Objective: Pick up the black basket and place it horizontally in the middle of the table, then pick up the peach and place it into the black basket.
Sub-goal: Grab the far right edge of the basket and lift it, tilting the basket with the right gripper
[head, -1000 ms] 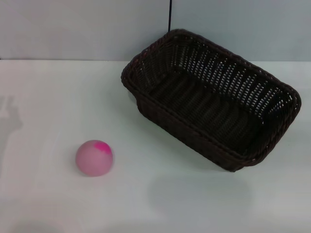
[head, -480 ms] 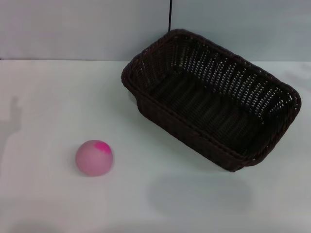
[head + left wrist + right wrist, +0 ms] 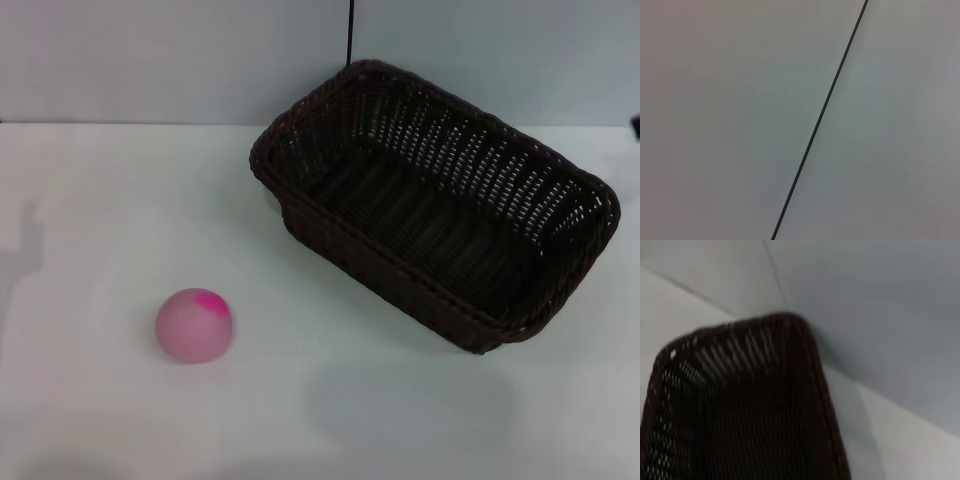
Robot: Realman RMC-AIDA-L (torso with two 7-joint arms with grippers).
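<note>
The black basket (image 3: 420,270) stands empty on the white table (image 3: 120,180) at the back right, turned at an angle, one corner toward the far wall. The right wrist view shows one of its corners (image 3: 740,415) from close by. The peach (image 3: 195,325), pale pink with a magenta patch, lies on the table at the front left, well apart from the basket. A small dark sliver of my right gripper (image 3: 636,125) shows at the right edge of the head view, beyond the basket's far right corner. My left gripper is out of view; its wrist view shows only a wall.
A grey wall (image 3: 150,60) runs along the far edge of the table, with a thin dark vertical line (image 3: 350,30) behind the basket. A faint shadow (image 3: 30,235) falls on the table at the far left.
A dark sliver has come into the head view at the right edge. The shadow at the far left has changed shape slightly. The basket and the peach have not moved.
</note>
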